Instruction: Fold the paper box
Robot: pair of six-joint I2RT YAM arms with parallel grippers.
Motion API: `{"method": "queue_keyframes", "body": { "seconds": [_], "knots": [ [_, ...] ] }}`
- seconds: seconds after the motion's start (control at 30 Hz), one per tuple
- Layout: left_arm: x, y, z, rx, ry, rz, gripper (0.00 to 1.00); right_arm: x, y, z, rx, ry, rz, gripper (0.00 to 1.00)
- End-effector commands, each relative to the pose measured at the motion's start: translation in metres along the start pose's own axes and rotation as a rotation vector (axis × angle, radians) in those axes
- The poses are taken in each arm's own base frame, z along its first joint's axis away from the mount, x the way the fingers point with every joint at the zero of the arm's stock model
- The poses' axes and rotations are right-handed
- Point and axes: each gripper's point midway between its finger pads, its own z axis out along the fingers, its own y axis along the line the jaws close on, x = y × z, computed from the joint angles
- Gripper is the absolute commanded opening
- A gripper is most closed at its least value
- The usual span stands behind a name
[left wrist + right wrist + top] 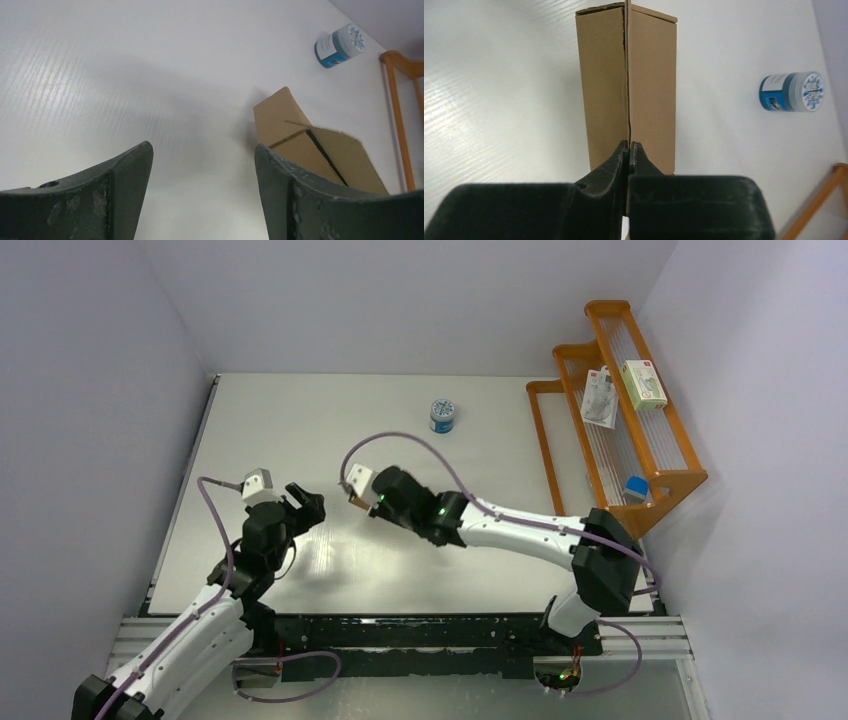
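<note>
Right wrist cam: right gripper [629, 148] pinches paper box [649, 75] at its seam, prob. a thin flap; tin [791, 91] at box's 3 o'clock. Meanwhile left gripper [202, 150] spread, box at its 2 o'clock.

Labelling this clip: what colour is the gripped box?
Plain brown paper box, clearest in the right wrist view.

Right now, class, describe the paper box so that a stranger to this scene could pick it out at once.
Start at the pale table, near its middle, where the right gripper is pinched shut. The paper box is the oblong in that grip. It is plain brown and unprinted, unlike the blue-and-white round tin beyond it.
</note>
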Motion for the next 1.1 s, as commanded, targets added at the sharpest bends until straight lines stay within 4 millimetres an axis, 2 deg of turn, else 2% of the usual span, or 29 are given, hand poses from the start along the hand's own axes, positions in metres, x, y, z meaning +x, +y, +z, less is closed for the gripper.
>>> {"method": "queue_keyframes", "body": {
  "seconds": [0.0,0.07,0.17,0.37,0.6,0.77,0.87,1.07],
  "knots": [
    [-0.009,0.002,-0.004,-0.003,-0.037,-0.019,0.79,-0.011,-0.013,-0.009,-0.166,-0.051,0.17,0.0],
    [-0.011,-0.001,-0.006,0.014,-0.041,-0.023,0.78,-0.006,-0.022,-0.006,-0.204,-0.037,0.233,0.0],
    [-0.012,-0.007,-0.007,0.042,-0.038,-0.021,0.77,-0.004,-0.025,-0.002,-0.316,-0.037,0.314,0.0],
    [-0.007,-0.02,-0.002,0.092,0.001,-0.011,0.76,0.018,-0.057,0.017,-0.396,0.005,0.504,0.0],
    [0.004,-0.033,0.012,0.12,0.073,0.036,0.75,0.042,-0.077,0.039,-0.388,0.077,0.521,0.02],
    [0.008,-0.043,0.024,0.136,0.105,0.057,0.74,0.043,-0.083,0.048,-0.411,0.074,0.52,0.13],
    [0.002,-0.051,0.032,0.143,0.1,0.087,0.74,0.041,-0.087,0.05,-0.402,0.074,0.519,0.21],
    [-0.015,-0.077,0.051,0.193,0.063,0.152,0.75,0.026,-0.113,0.033,-0.284,0.035,0.558,0.41]
  ]
}}
